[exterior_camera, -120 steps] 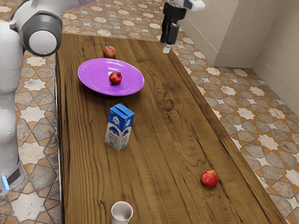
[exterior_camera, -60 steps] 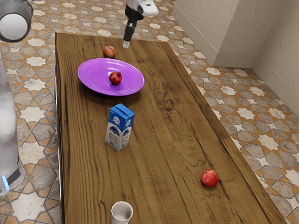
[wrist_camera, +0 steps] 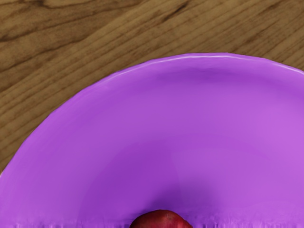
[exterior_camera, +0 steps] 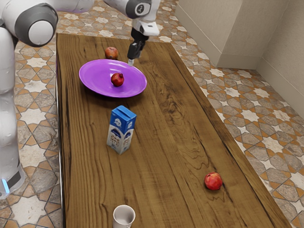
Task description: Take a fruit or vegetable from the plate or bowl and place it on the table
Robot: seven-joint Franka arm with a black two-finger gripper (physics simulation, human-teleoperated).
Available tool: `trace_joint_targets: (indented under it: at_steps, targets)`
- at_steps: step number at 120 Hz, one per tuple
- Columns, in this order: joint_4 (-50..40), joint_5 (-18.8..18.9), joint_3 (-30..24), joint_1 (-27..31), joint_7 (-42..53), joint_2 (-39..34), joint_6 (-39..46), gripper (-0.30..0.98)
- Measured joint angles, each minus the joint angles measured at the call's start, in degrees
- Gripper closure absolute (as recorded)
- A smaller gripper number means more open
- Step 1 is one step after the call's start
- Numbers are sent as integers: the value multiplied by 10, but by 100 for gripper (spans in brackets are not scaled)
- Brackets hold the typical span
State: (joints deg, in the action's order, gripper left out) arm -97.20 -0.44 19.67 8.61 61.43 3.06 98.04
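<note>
Lower now vs. last frame: gripper, by the plate's far rim. Ext. view, its left to right: orange-red fruit on table, just beyond purple plate; dark red fruit, the task's pick, on plate; blue/white carton, upright; white cup; jaws parted, exact gap unclear, nothing in grip; red fruit on table, well apart from rest.

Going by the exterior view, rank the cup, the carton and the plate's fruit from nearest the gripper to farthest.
1. Fruit: on the purple plate, close to the gripper.
2. Carton: upright on the table, between plate and cup.
3. Cup: at the exterior view's lower edge.
</note>
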Motion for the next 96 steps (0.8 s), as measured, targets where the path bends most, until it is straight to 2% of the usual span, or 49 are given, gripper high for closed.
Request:
trace_joint_targets:
  at_steps: [16,35,52,73,85,96]
  targets:
    - [-17,60,-1,-12,16,0,6,0]
    - [-60,88,16,-29,31,-25,19,0]
    - [-98,87,37,-31,46,-56,42,0]
    - [-137,74,46,7,63,-74,73,0]
    - [-177,70,44,-2,71,-122,87,0]
    - [-189,69,40,-9,77,-135,95,0]
